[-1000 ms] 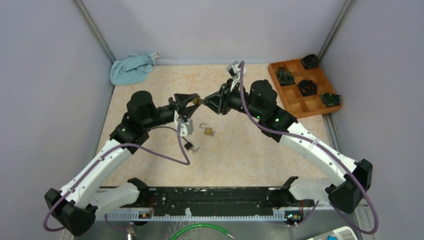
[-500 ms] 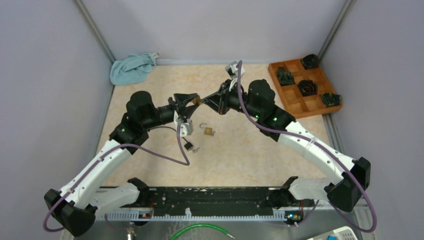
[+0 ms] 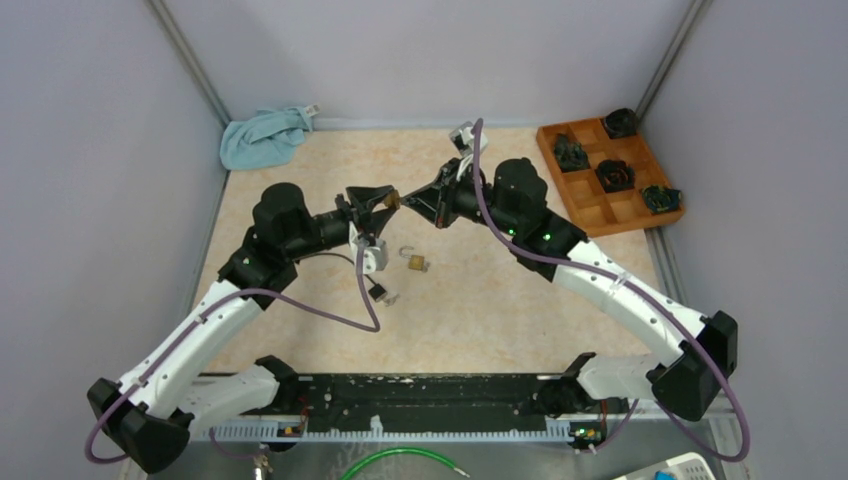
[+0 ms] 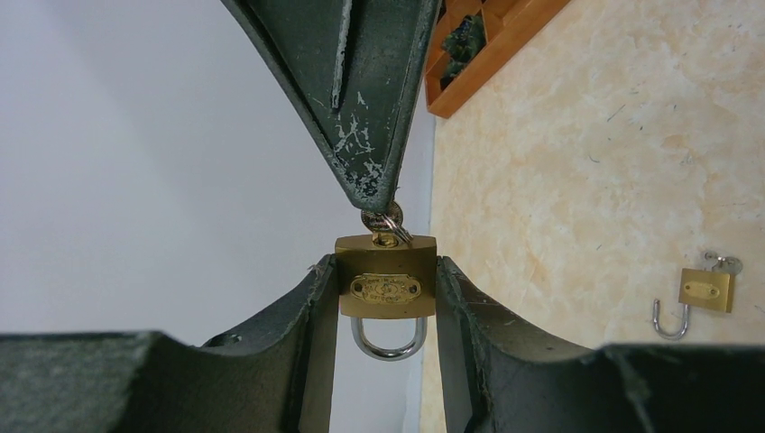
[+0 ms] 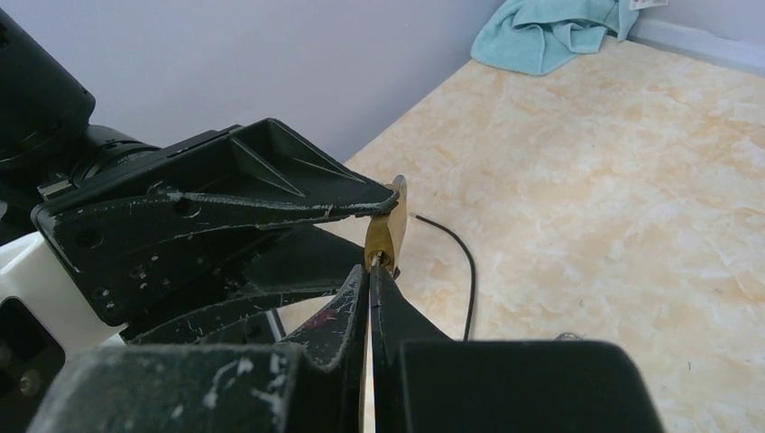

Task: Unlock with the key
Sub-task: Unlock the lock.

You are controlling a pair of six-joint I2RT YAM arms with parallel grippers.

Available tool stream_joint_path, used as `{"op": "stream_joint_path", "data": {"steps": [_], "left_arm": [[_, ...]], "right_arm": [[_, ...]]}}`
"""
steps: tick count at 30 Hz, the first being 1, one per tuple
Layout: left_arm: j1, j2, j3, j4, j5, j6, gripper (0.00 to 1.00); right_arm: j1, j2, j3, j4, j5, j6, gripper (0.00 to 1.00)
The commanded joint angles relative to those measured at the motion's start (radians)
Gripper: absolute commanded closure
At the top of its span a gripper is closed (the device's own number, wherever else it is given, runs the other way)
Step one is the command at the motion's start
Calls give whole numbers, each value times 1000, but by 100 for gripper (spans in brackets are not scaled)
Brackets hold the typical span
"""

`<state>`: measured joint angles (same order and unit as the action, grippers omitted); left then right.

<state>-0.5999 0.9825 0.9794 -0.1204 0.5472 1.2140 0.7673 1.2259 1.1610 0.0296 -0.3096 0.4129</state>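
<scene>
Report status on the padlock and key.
Left gripper clamps the padlock, shackle closed. Right gripper shut on the inserted key. Nothing in the way.

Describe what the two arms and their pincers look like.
The left arm and right arm have white shells with black joints. A purple cable trails along each. The left pincer and right pincer are black, wedge-shaped, scuffed with pale scratches.

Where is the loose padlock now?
Top view, centre: the loose padlock lies on the table, shackle open, just below and right of the left pincer.
</scene>
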Motion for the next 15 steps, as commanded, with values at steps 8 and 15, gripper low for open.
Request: {"op": "stream_joint_path", "data": {"steps": [8, 15], "left_arm": [[-37, -13, 36, -41, -18, 207, 100], [-37, -25, 35, -87, -25, 252, 100]], "right_arm": [[-25, -15, -10, 82, -67, 151, 73], [-28, -48, 35, -26, -38, 84, 67]]}}
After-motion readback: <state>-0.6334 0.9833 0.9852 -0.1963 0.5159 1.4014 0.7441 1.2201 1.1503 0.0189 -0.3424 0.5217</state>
